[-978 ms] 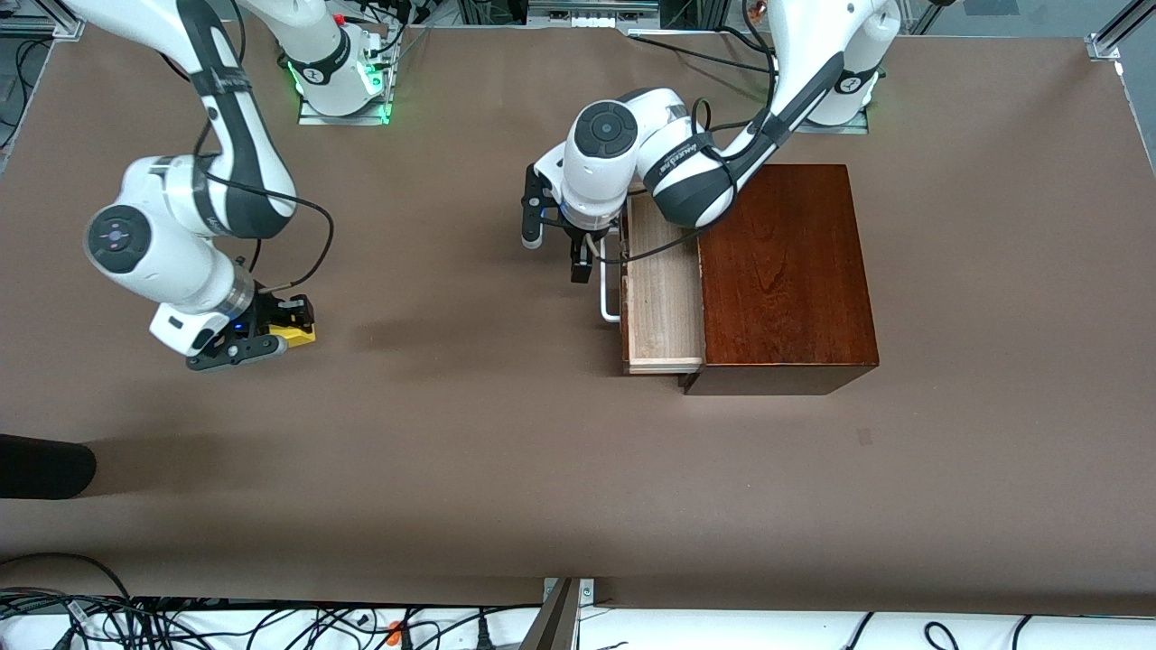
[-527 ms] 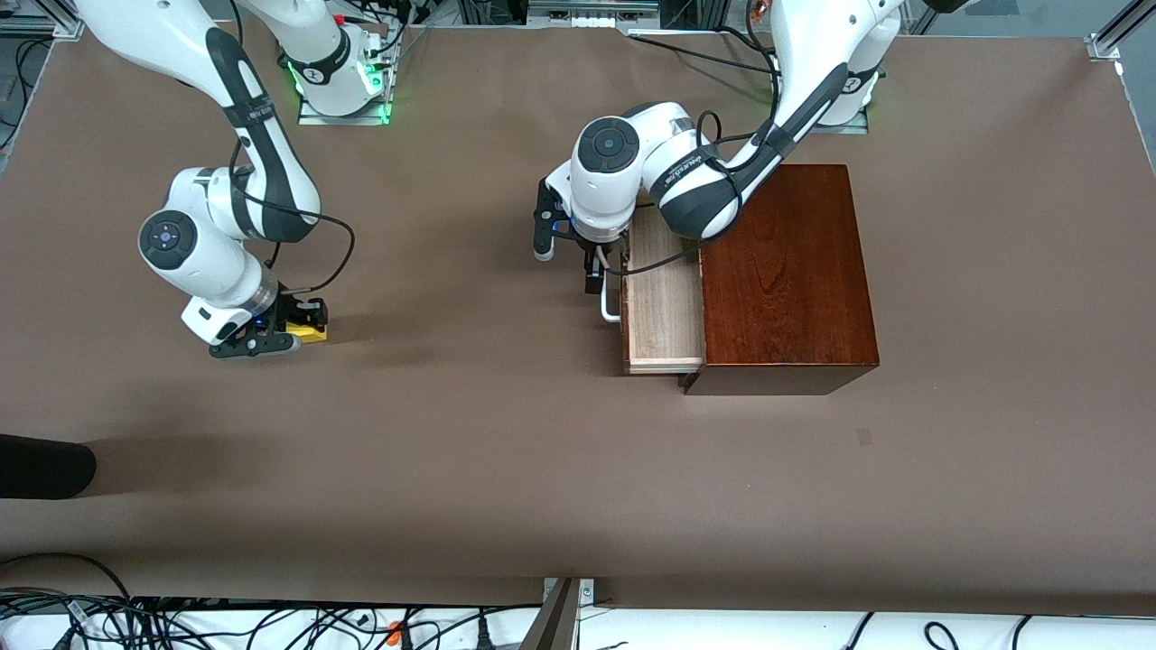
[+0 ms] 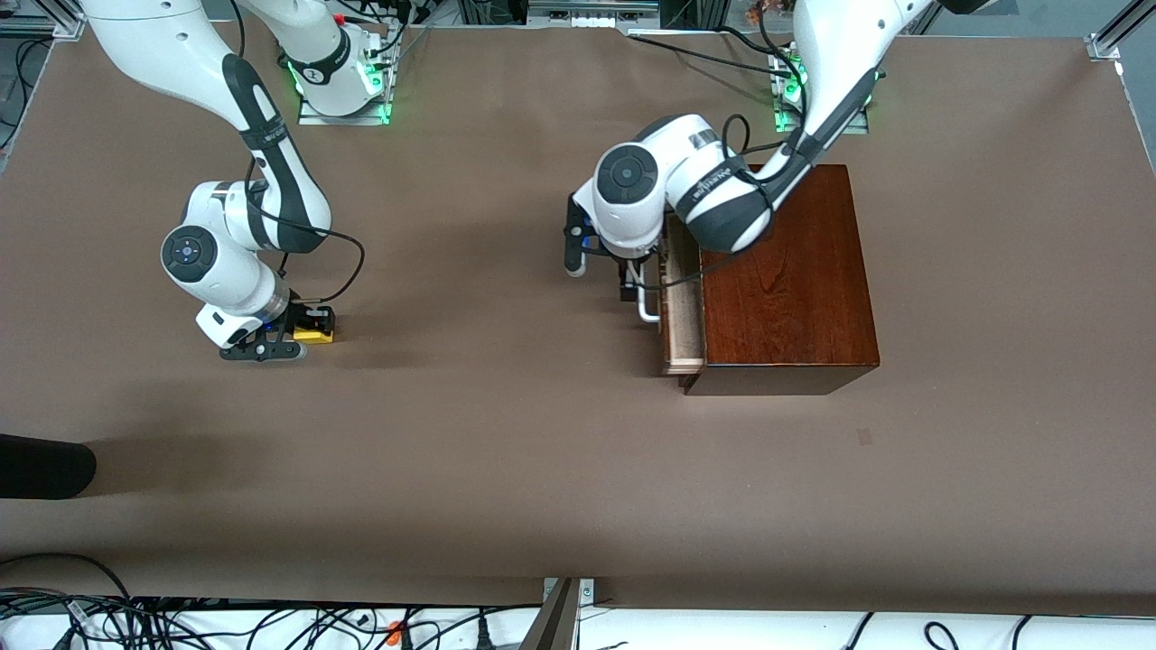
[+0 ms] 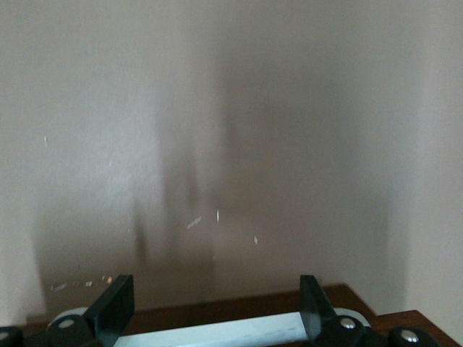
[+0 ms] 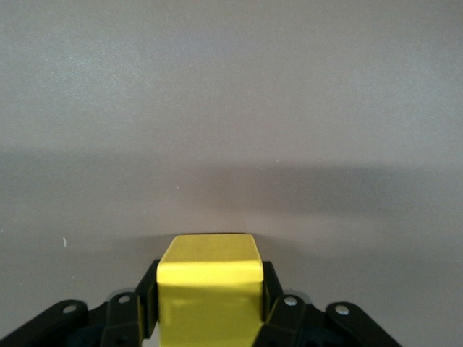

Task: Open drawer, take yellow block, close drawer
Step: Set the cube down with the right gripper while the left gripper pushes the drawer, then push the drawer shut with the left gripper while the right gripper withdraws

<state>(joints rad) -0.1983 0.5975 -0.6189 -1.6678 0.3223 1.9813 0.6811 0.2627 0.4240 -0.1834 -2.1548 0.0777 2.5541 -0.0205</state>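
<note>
The dark reddish-brown wooden box (image 3: 786, 271) stands toward the left arm's end of the table. Its drawer (image 3: 684, 316) sticks out only a little and shows a narrow strip of pale wood. My left gripper (image 3: 628, 282) is open at the white handle (image 3: 646, 305). In the left wrist view the handle (image 4: 217, 334) lies between the two spread fingers (image 4: 116, 309) of the gripper (image 4: 215, 314). My right gripper (image 3: 293, 341) is shut on the yellow block (image 3: 316, 336) low over the table toward the right arm's end. The block (image 5: 210, 285) fills the jaws of the gripper (image 5: 210, 303).
A dark object (image 3: 45, 465) lies at the table's edge toward the right arm's end, nearer to the front camera. Cables (image 3: 271, 623) run along the front edge below the table. The brown table (image 3: 506, 433) stretches between the two grippers.
The drawer has slid most of the way into the box, with my left gripper moving along at the handle. My right gripper has carried the yellow block toward the table's middle and lower.
</note>
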